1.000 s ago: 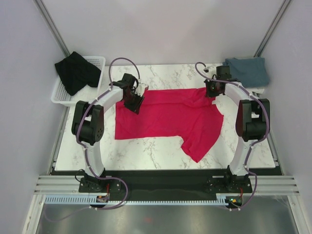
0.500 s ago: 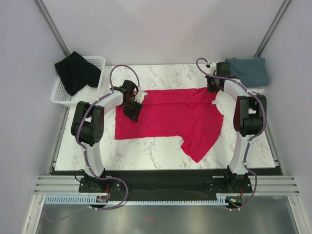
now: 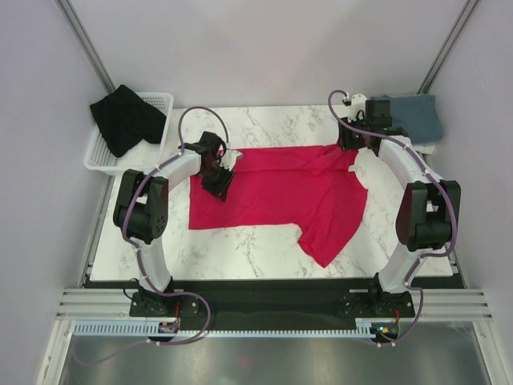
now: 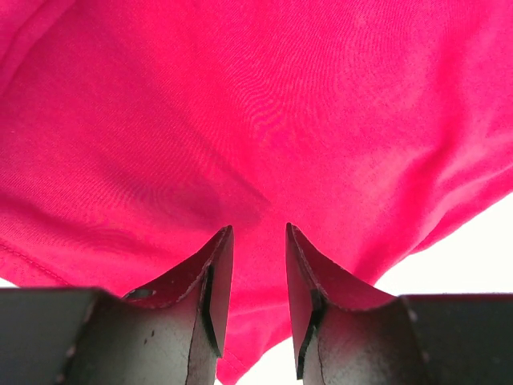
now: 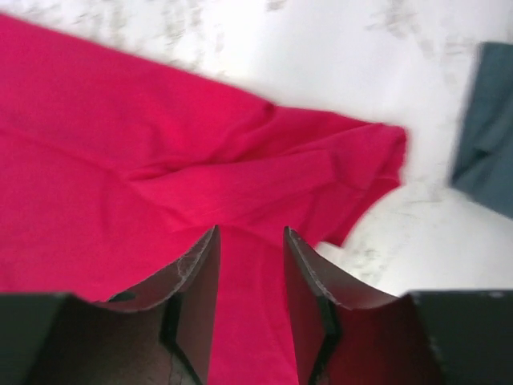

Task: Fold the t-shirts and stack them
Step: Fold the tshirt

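**Surface.** The white marble-patterned table top [image 3: 240, 241] carries the work.

**Work piece.** The bright crimson red cloth t-shirt [image 3: 280, 192] lies spread across the middle of the table. It is mostly flat, with one sleeve pointing at the near edge. The far right sleeve is creased and partly doubled over itself.

**Other stock.** The black cloth t-shirt [image 3: 124, 119] is draped unfolded over the white wire basket [image 3: 98, 156] at the far left. The dusty blue-grey cloth t-shirt [image 3: 413, 116] sits folded at the far right corner, well apart from the red one.

**Tools.** The left gripper [image 4: 258, 233] hangs low over the red cloth near its far left edge. Its fingers are narrowly apart with nothing between them. The right gripper [image 5: 250, 233] is above the creased sleeve, fingers likewise apart and empty.

**Assessment.** The red shirt appears to be at the first fold.

- Seat each pair of fingers on the far edge itself, not on mid-panel cloth.
- Flatten the doubled sleeve first, or the crease will be folded in.
- Lift both ends level and carry them across evenly, keeping the cloth lightly taut.
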`<state>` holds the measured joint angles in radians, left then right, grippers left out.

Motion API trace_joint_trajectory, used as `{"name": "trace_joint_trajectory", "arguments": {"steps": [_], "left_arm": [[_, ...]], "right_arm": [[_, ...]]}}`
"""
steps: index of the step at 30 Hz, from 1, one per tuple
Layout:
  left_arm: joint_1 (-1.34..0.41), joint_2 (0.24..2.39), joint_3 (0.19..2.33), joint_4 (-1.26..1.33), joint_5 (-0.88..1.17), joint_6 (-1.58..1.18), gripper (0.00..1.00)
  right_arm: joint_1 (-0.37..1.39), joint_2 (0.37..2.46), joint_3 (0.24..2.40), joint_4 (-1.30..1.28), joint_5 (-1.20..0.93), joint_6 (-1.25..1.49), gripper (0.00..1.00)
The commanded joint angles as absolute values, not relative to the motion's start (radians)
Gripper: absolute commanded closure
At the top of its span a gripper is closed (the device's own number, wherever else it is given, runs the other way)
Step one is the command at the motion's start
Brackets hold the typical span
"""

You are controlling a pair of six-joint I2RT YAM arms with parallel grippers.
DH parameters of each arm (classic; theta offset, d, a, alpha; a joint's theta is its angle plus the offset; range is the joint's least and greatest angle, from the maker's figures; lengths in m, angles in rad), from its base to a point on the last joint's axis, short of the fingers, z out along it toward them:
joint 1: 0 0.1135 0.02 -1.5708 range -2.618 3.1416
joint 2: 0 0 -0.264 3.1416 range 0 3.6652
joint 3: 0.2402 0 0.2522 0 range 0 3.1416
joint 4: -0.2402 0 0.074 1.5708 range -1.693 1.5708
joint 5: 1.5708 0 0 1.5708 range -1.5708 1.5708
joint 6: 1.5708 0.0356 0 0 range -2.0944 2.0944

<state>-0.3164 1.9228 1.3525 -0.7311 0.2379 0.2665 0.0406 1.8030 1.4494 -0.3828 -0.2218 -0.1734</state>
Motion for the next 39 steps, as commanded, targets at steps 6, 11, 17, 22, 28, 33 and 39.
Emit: {"name": "trace_joint_trajectory", "arguments": {"steps": [6,11,17,22,28,33,39], "left_arm": [[-0.321,1.858,1.353,-0.730,0.258,0.239,0.60],[-0.322,1.855,1.339,-0.730,0.258,0.239,0.60],[-0.321,1.861,1.328,-0.730,0.258,0.239,0.60],[-0.321,1.875,1.335,-0.730,0.258,0.239,0.60],[-0.321,1.894,1.344,-0.730,0.258,0.239,0.60],[-0.322,1.907,1.353,-0.730,0.258,0.239,0.60],[-0.321,1.907,1.351,-0.730,0.258,0.239,0.60]], "right_arm": [[0.107,1.862,1.344,-0.486,-0.445,-0.095,0.58],[0.113,1.940,1.385,-0.488,-0.449,-0.078,0.59],[0.115,2.005,1.457,-0.486,-0.436,-0.080,0.60],[0.117,2.054,1.500,-0.466,-0.431,-0.069,0.60],[0.121,2.092,1.529,-0.463,-0.425,-0.064,0.59],[0.124,2.105,1.542,-0.463,-0.422,-0.071,0.59],[0.132,2.106,1.540,-0.457,-0.425,-0.072,0.70]]}}
